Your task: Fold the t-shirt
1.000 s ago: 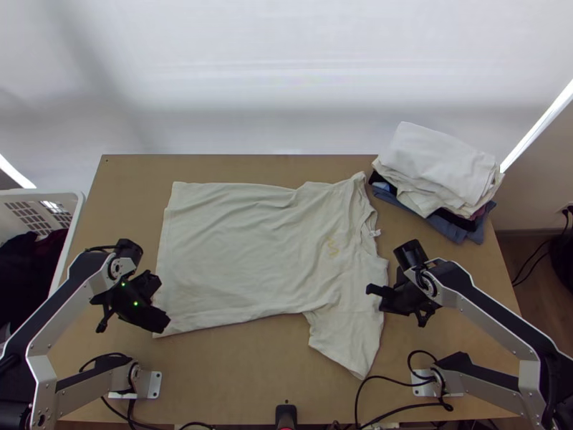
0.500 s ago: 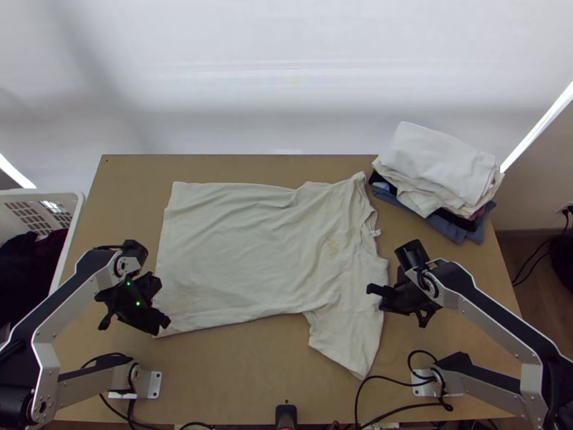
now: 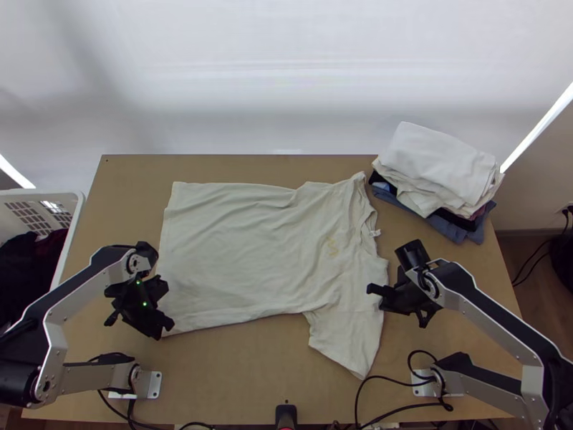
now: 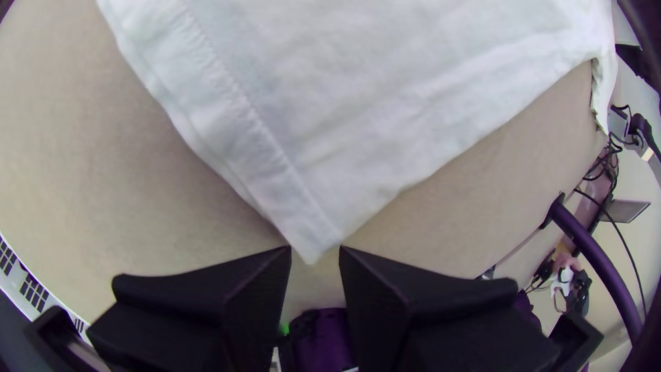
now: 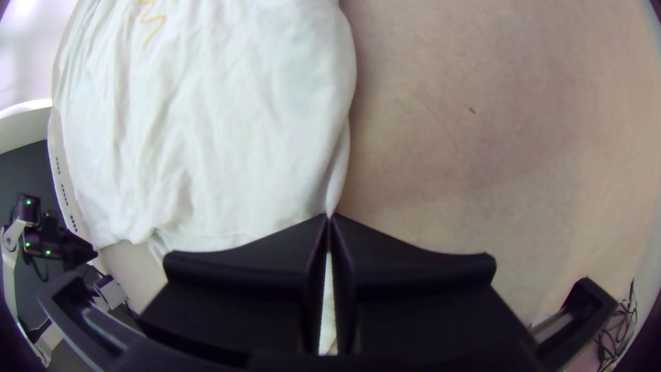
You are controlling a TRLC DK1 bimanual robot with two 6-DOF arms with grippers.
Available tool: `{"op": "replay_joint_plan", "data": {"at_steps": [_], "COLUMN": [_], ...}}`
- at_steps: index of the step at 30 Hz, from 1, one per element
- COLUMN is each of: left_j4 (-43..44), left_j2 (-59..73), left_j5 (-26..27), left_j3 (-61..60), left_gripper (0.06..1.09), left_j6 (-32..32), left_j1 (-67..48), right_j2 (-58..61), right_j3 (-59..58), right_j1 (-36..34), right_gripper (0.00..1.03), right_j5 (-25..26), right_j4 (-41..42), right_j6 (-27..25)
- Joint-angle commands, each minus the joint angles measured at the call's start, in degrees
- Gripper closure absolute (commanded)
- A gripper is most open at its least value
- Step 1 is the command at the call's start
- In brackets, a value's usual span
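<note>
The cream t-shirt (image 3: 236, 251) lies spread with wrinkles, its hem at the left and collar at the right; one sleeve points to the near edge. My left gripper (image 3: 165, 326) is at the hem's near corner. Seen from the left wrist, the gripper (image 4: 315, 251) stands open, the shirt's corner (image 4: 310, 238) between its fingertips. My right gripper (image 3: 379, 297) is at the shirt's right edge, beside the near sleeve. From the right wrist, this gripper (image 5: 329, 218) is shut on the edge of the shirt (image 5: 241, 138).
A stack of folded clothes (image 3: 440, 172) sits at the table's far right corner. A white basket (image 3: 71, 201) with dark cloth stands off the left edge. Black cables (image 3: 365, 390) run along the near edge of the table (image 3: 243, 365).
My left gripper has moved slightly toward the near edge, coming to the hem corner. The right arm and the shirt look the same.
</note>
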Motion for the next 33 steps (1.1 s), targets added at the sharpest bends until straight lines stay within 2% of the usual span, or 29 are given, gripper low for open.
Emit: {"op": "replay_joint_plan", "data": {"at_steps": [1,2,3,8,12,15,17,23,27,33], "left_j4": [0.1,1.0,1.7,1.0,0.4,1.0,1.6,16.5,29.4,42.3], "left_j2": [1.7,1.2,0.1,-3.4,-5.8,-10.0,-13.2,-22.1,-27.2,-28.9], "left_j5": [-0.3,-0.3,-0.3,-0.4,0.7,4.2,8.4,16.1,16.4,14.8], "left_j3": [-1.3,-1.1,-1.1,-1.2,4.0,8.3,11.2,13.0,10.9,14.5], "left_gripper": [0.85,1.02,1.04,1.05,1.05,1.05,1.05,1.05,1.05,1.05], "left_j6": [-1.3,-1.4,-1.5,-0.6,-0.7,-1.1,-2.5,-20.3,-23.7,-31.3], "left_j1": [-0.4,-0.4,-0.3,1.4,6.4,8.3,8.6,8.2,8.7,11.3], "right_j2": [-1.1,-1.2,-1.4,-2.2,-4.7,-7.2,-9.8,-14.6,-12.5,-8.3], "right_j3": [-1.5,-1.5,-1.5,-1.6,-0.6,1.0,3.1,9.7,16.3,25.7], "right_j1": [-0.2,-0.2,-0.2,-0.2,-0.8,-1.3,-1.4,-2.1,-4.1,-5.2], "right_gripper": [1.00,1.00,1.00,1.00,1.00,1.00,1.00,1.00,1.00,1.00], "right_j5": [0.3,0.3,0.3,0.4,0.5,1.5,5.3,12.6,13.0,16.8], "right_j4": [0.1,0.1,0.1,0.0,-0.4,-0.4,0.0,12.4,15.3,21.1], "right_j6": [-0.3,-0.3,-0.3,-0.6,-2.2,-3.2,-3.4,-5.2,-6.9,-12.6]}}
